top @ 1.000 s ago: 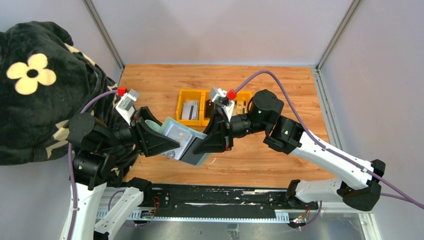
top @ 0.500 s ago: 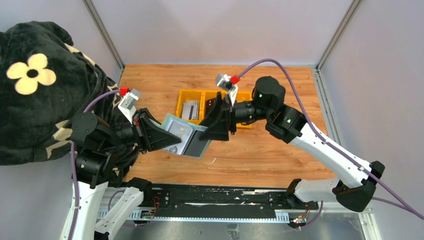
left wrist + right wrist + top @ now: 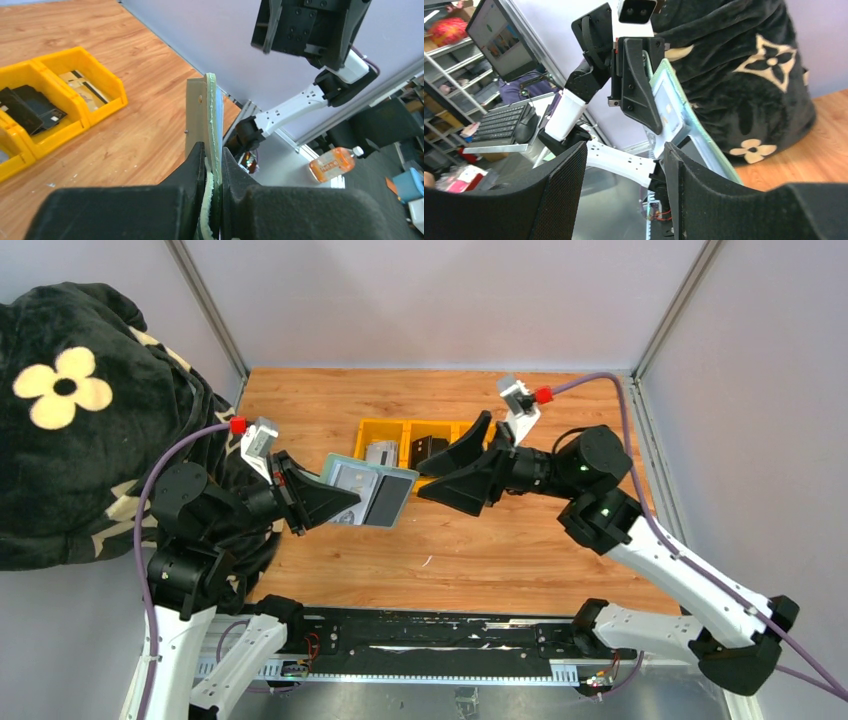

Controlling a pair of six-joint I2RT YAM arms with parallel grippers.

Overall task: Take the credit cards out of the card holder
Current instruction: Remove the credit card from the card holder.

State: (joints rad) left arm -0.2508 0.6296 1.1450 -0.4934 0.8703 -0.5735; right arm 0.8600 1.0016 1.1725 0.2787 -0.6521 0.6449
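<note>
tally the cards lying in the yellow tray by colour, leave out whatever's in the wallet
silver-grey plastic cards: at least 2
black plastic cards: 2
beige plastic cards: 2
total in the yellow three-part plastic tray: at least 6

Card holder (image 3: 368, 494) in left hand (image 3: 350, 509), right hand (image 3: 443, 473) rightward, tray (image 3: 384, 424) behind on table (image 3: 500, 550).

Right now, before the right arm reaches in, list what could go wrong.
1. The left gripper pinches the card holder by one edge, up in the air; a tug may twist it or slip it free.
2. The right gripper stands open close to it; it may snag the holder along with the dark card.
</note>
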